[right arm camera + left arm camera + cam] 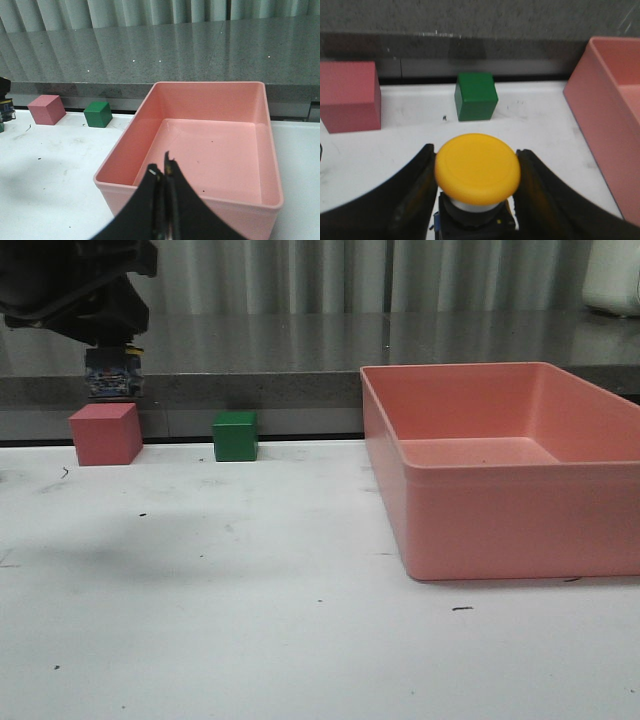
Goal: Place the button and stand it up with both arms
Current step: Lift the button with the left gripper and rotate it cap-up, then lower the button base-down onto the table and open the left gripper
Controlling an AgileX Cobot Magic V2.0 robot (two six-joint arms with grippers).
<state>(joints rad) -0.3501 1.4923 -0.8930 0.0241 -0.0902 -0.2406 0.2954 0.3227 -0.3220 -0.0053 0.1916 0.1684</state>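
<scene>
Overhead, the left claw (476,200) grips the button (477,170) above the bench's (250,620) far left edge, over a pink cube (104,433). Its white top is scuffed; grey curtains hang behind. The right claw (164,175) is closed, empty, over the tray (200,150).

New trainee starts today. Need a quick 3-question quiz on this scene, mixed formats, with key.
1. True or false: the left gripper holds the button by its body, cap toward the camera.
2. Which is nearer the pink bin in the front view: A) green cube B) pink cube?
3. Fill in: the right gripper hangs above the bin with its jaws ____.

Key: 1 true; 2 A; 3 shut.
</scene>
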